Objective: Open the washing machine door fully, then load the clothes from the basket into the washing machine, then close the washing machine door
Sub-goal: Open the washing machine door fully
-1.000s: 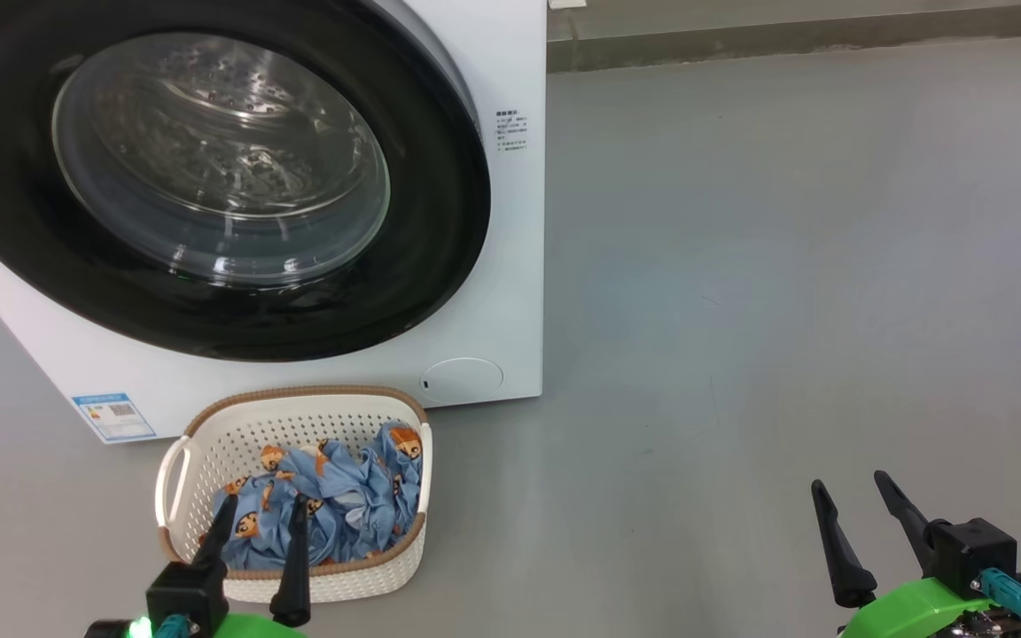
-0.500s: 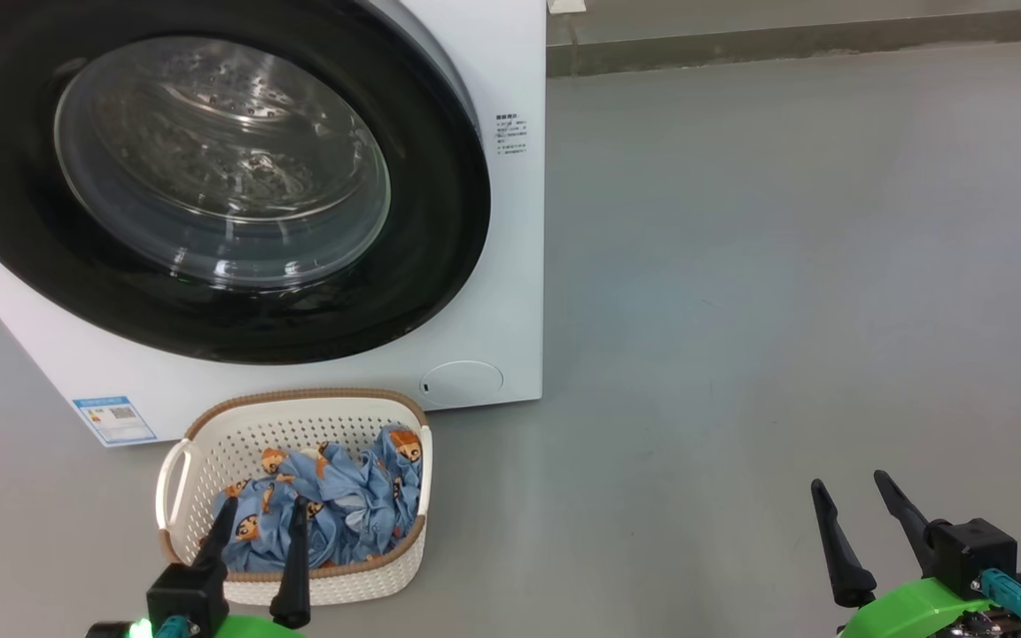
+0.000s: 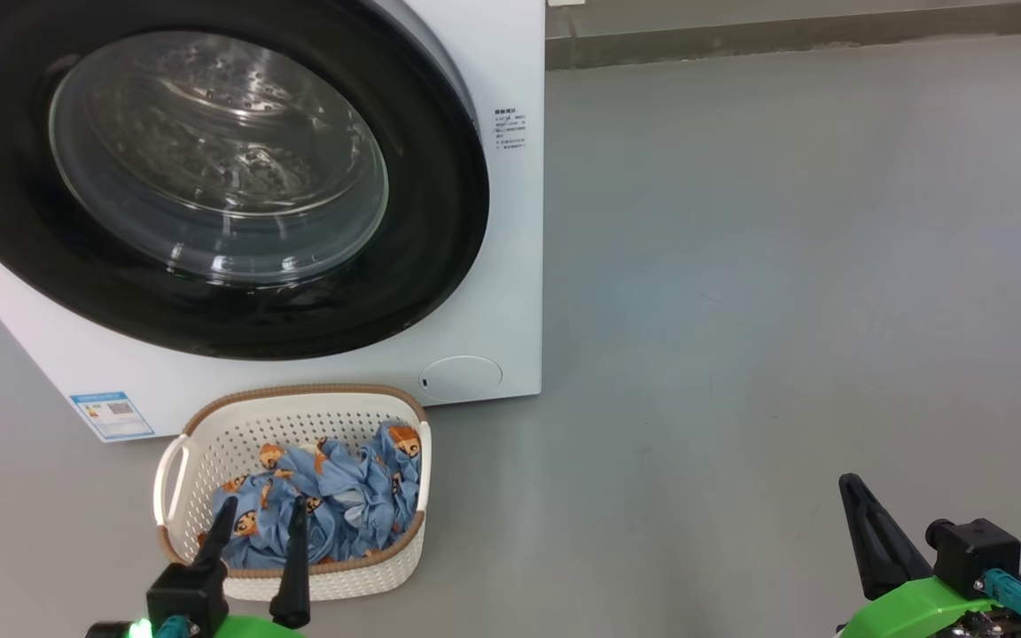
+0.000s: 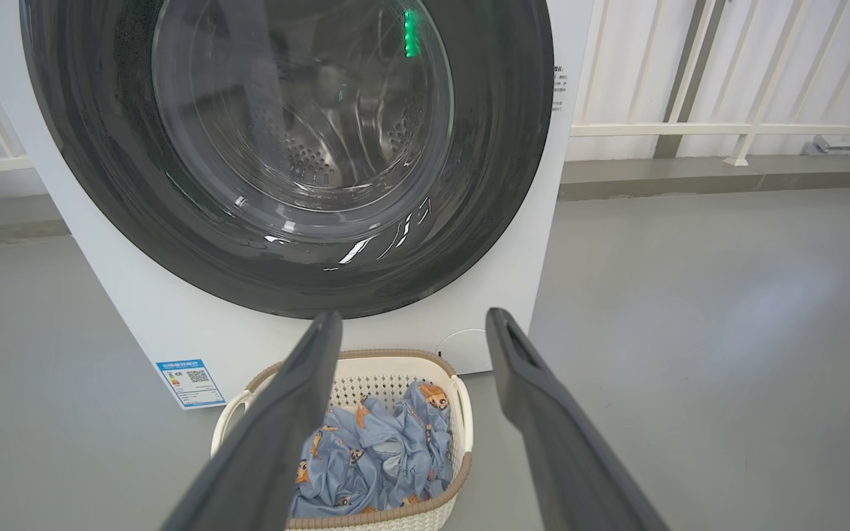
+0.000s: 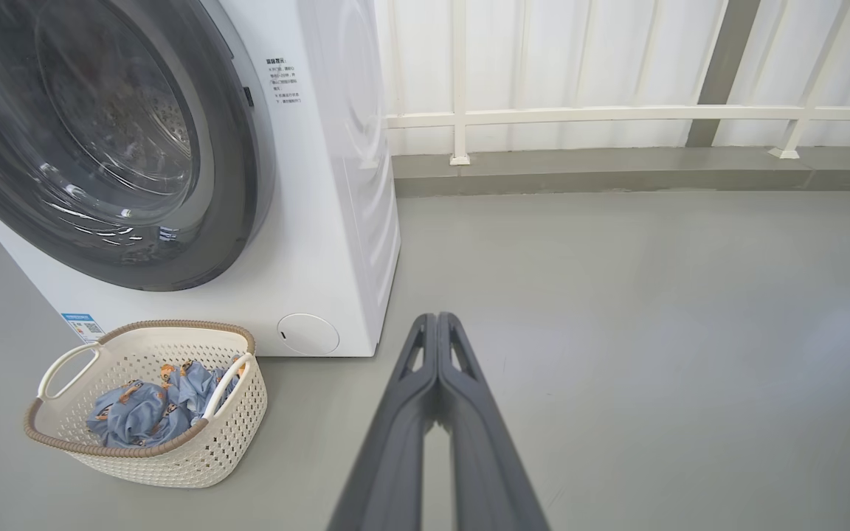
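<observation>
While the left hand [image 3: 262, 507] is hovering with fingers spread wide near the small cream perforated plastic basket [image 3: 236, 436] holding the light blue cartoon-print clothes [image 3: 346, 492], the right hand [image 3: 851, 486] is hanging pressed shut and empty, well apart; the basket is sitting just before the big white boxy washing machine [image 3: 510, 266], its round black-ringed glass door [image 3: 440, 221] closed.

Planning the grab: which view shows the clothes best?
Head view: looks down on the clothes, only fingertips overlapping. Left wrist view: a finger hides part. Right wrist view: smaller, partly behind the basket rim.
</observation>
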